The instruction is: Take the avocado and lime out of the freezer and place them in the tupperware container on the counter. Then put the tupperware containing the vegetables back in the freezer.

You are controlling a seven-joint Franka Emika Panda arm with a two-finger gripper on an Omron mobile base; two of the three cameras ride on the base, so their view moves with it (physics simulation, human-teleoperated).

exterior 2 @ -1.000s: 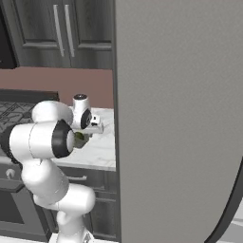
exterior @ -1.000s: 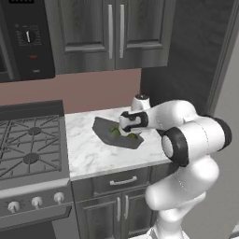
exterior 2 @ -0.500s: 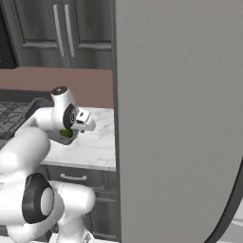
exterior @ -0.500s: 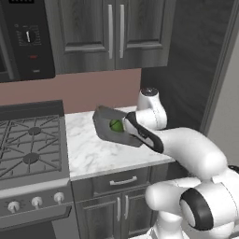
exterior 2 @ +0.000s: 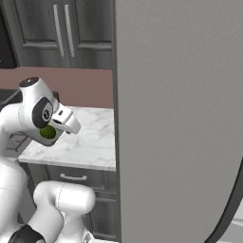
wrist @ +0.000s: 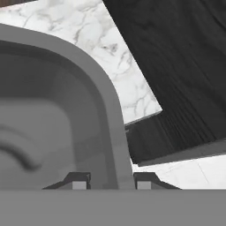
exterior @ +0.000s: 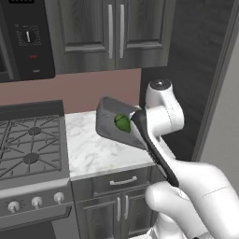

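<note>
My gripper is shut on the rim of the dark grey tupperware container, holding it tilted in the air above the white marble counter. A rounded green fruit lies inside the tub and also shows as a green patch behind my arm. In the hand view the container's wall runs down between my two fingertips, with the counter below it. The freezer's big grey door stands swung out on the right.
A black gas stove adjoins the counter on the left. Dark wood-grain upper cabinets hang above, with a microwave beside them. Dark drawers and doors sit under the counter. The freezer door borders the right side.
The container has left the counter and now hangs higher and tilted. My arm has swung its elbow down and forward while the hand rose with the tub.
</note>
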